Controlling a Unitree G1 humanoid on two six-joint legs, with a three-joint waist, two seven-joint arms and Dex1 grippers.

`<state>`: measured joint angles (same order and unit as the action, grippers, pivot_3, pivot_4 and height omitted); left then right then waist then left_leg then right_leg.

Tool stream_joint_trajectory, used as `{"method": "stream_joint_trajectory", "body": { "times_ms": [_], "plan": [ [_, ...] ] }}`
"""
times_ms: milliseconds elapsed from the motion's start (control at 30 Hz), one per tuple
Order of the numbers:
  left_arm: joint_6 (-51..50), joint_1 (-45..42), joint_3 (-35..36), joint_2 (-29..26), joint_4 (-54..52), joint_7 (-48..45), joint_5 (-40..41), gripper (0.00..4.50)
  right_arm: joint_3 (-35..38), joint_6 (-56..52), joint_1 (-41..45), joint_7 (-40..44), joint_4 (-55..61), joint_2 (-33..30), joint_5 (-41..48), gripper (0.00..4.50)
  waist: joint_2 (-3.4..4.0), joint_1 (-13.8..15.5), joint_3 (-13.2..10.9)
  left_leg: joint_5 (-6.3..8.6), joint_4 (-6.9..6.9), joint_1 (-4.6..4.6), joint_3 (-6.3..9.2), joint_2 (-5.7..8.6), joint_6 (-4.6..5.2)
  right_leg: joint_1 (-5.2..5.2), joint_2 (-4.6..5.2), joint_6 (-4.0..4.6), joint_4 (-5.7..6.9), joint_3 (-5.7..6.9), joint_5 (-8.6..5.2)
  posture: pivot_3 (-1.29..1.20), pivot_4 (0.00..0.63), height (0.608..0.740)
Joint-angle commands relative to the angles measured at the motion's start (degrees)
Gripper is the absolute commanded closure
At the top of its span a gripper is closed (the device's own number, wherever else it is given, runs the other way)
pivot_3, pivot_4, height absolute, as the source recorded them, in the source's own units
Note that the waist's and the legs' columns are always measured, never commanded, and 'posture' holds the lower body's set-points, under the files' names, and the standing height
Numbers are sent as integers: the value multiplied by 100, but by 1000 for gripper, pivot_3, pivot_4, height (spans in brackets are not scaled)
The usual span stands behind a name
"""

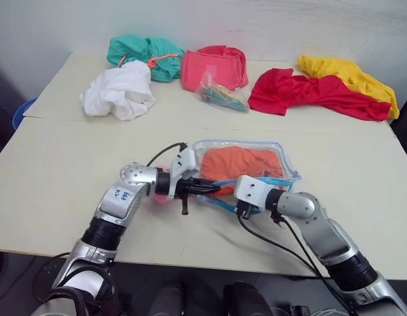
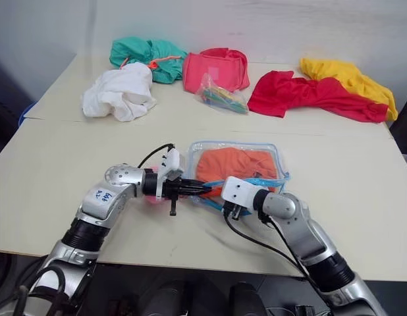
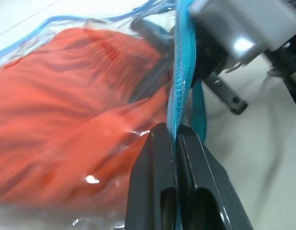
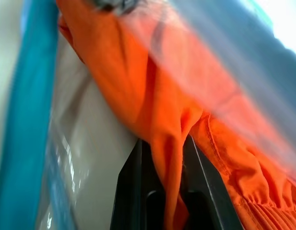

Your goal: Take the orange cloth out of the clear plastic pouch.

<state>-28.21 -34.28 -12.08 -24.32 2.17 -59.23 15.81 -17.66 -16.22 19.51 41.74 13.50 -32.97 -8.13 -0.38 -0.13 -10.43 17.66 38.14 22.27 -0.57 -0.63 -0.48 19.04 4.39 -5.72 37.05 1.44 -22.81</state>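
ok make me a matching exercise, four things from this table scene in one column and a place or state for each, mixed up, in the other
1. left gripper
2. right gripper
3. orange cloth
4. white cloth

A. bunched near the table's far left side
B. shut on a fold of orange fabric
C. mostly inside the clear plastic pouch
D. shut on the pouch's blue zipper trim

Pairs: 1-D, 2-B, 3-C, 4-A

Right gripper (image 4: 166,143) clamped on a fold of orange cloth (image 4: 153,91), inside clear plastic pouch (image 4: 28,115).
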Motion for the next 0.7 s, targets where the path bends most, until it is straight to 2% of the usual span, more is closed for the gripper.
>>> {"method": "stream_joint_trajectory", "body": {
  "times_ms": [33, 133, 267, 500, 600, 700],
  "plan": [
    [-406, -69, 257, 120, -253, 474, 128, 4500, 605, 506, -13, 933, 663, -134, 1348, 4483, -1, -1, 0, 0, 0, 0, 0, 0, 0, 0, 0, 0, -1, 0, 0, 0, 150, 740],
    [-671, -33, 361, 192, -312, 728, 168, 4500, 1083, 267, -178, 1835, 1094, -208, 2848, 4483, -2, 0, -1, 0, 0, 2, 1, -3, 0, 0, -3, 0, -2, 3, 0, 0, 150, 740],
    [-758, 38, 341, 173, -372, 907, 121, 4500, 1595, -622, -536, 2372, 1493, -681, 4069, 4483, -2, 6, -1, 0, -1, 3, 3, -3, 1, -1, -2, 0, -5, 3, 0, 0, 150, 740],
    [-752, 58, 380, 56, -352, 1022, 125, 4500, 2590, -1703, -1089, 2152, 2183, -1261, 5701, 4483, -3, 17, -2, 2, 0, 5, 5, -3, 3, -4, 0, 0, -10, 3, 0, 0, 150, 740],
    [-633, 126, 379, -147, -386, 936, 86, 4500, 3344, -2170, -1246, 1841, 2265, -1533, 6551, 4483, -4, 8, -2, 2, 0, 5, 5, -3, 3, -5, 0, 0, -11, 2, 0, 0, 150, 740],
    [-458, 184, 407, -345, -348, 846, 59, 4500, 4153, -2369, -1145, 1644, 1950, -1850, 6973, 4483, -5, 8, -3, 2, -2, 1, 5, -5, 3, -7, -1, 0, -11, 3, 0, 0, 150, 740]
  ]
}}
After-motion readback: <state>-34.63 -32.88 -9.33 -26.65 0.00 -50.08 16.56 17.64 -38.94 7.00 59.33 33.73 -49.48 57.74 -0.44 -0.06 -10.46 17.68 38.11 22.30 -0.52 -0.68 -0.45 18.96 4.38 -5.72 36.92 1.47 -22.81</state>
